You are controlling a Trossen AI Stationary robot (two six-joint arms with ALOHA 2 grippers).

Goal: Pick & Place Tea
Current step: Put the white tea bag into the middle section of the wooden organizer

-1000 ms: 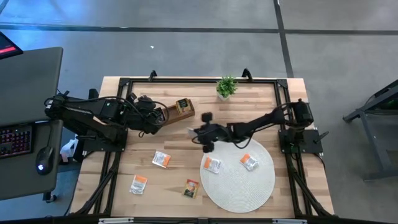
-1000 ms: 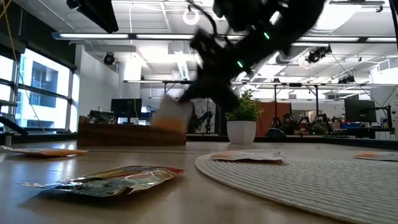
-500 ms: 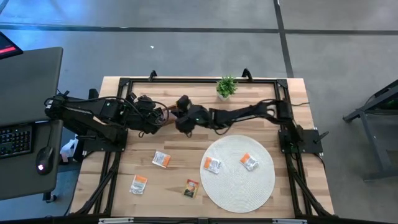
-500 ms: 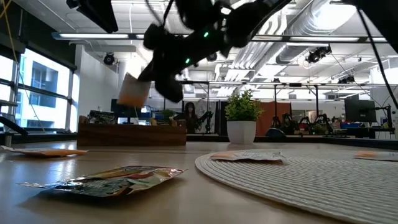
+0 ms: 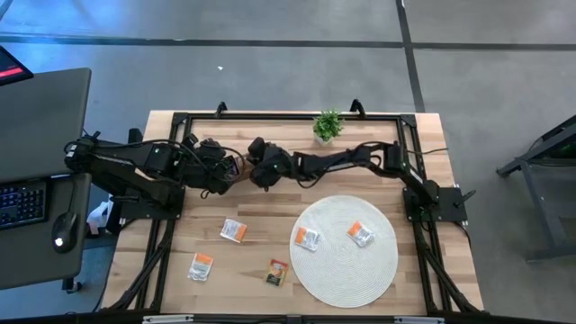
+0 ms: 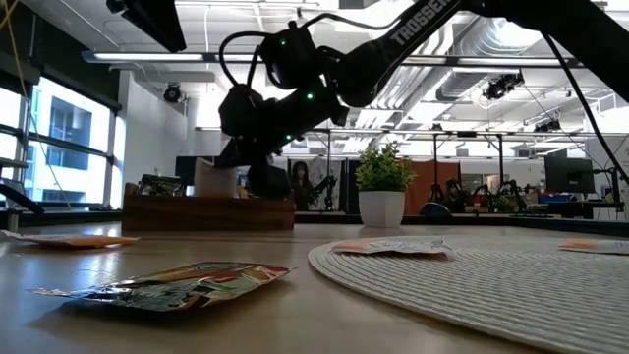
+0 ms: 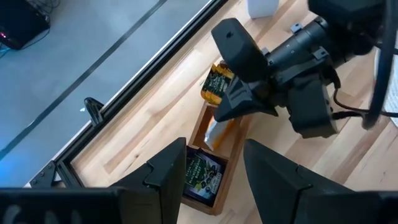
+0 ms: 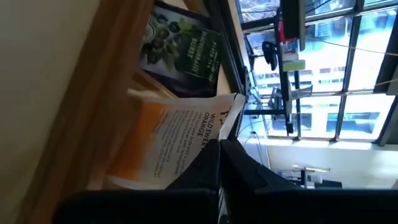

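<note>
My right gripper (image 5: 258, 169) is over the long wooden tray (image 7: 198, 134) and shut on a white-and-orange tea sachet (image 7: 217, 130). That sachet stands upright above the tray in the low view (image 6: 214, 179). One tray compartment holds a black sachet (image 7: 202, 174) and another a yellow-brown one (image 7: 217, 84). My left gripper (image 7: 217, 180) is open and hovers near the tray's left end (image 5: 229, 169), touching nothing. Other sachets lie flat on the table (image 5: 234, 230) (image 5: 201, 266) (image 5: 276, 272) and on the round mat (image 5: 308, 238) (image 5: 361, 234). My right gripper pinches the white-and-orange sachet between its two fingers (image 8: 233, 168) at one edge (image 8: 208, 144). It comes from the table's right, slanting down. The sachet hangs below the fingers, upright, with its lower end inside the tray's middle compartment; whether it touches the bottom, I cannot tell.
The round woven mat (image 5: 346, 261) lies on the table's right half. A small potted plant (image 5: 328, 126) stands near the far edge. A black frame (image 5: 288, 115) runs round the table. A desk with keyboard and mouse (image 5: 36, 198) is beyond the left edge.
My right gripper has carried the white-and-orange sachet from beside the mat toward the table's left and far edge. It rose on the way, then came down over the wooden tray. The sachet now hangs into the tray. My left gripper has kept still.
</note>
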